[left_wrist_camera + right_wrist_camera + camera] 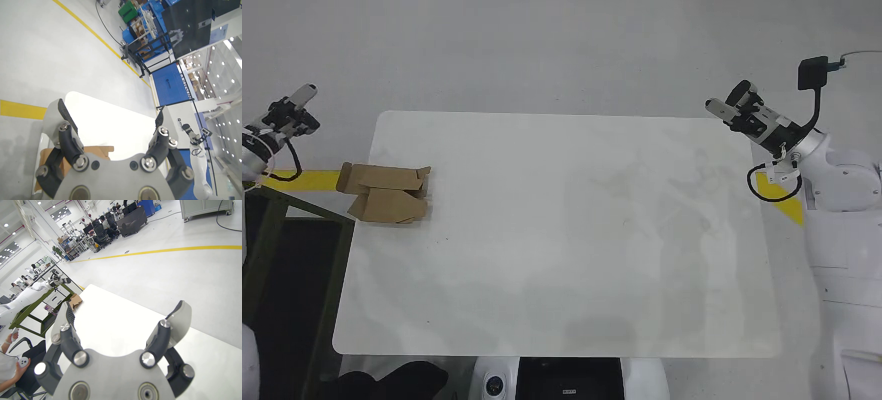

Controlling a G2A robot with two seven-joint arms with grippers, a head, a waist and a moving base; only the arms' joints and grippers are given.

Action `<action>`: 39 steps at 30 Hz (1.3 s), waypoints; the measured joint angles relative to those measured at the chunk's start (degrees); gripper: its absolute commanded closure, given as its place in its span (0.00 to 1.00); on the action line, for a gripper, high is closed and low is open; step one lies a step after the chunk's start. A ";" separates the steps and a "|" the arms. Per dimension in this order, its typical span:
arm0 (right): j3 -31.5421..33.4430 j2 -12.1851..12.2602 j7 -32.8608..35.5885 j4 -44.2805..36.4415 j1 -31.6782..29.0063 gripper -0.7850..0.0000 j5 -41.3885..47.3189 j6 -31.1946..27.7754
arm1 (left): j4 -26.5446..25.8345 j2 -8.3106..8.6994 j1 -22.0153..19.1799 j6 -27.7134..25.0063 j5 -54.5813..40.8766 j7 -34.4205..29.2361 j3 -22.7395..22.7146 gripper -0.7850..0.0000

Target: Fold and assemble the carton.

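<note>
A flat, unfolded brown carton [388,192] lies at the left edge of the white table [572,240], partly overhanging it. My left gripper [294,107] hangs open beyond the table's far left corner, apart from the carton. In the left wrist view the left gripper [111,111] holds nothing, and the carton [98,150] peeks out behind its fingers. My right gripper [729,106] is open at the far right corner, far from the carton. The right wrist view shows the right gripper [122,311] empty, with the carton [75,300] small at the table's far end.
A dark green frame table [282,250] stands just left of the white table. Yellow floor tape [312,180] runs under the carton's end. The white tabletop [117,321] is bare apart from the carton.
</note>
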 measured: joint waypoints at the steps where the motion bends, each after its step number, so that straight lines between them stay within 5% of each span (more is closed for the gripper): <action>1: 0.00 0.00 0.00 0.00 0.00 0.00 0.00 0.00 | 0.29 0.23 0.14 0.43 0.73 0.42 -0.30 0.00; 18: 0.00 0.00 0.00 0.00 0.00 0.00 0.00 0.00 | 4.65 1.20 4.52 9.95 7.65 -2.68 0.66 0.00; 37: 0.00 0.00 0.00 0.00 0.00 0.00 0.00 0.00 | 6.28 0.25 5.46 9.08 7.48 -9.55 3.09 0.00; 38: 0.00 0.00 0.00 0.00 0.00 0.00 0.00 0.00 | 6.39 0.20 5.36 9.03 7.29 -9.58 3.12 0.17; 39: 0.00 0.00 0.00 0.00 0.00 0.00 0.00 0.00 | 6.52 0.12 5.22 8.95 7.16 -9.43 3.18 0.54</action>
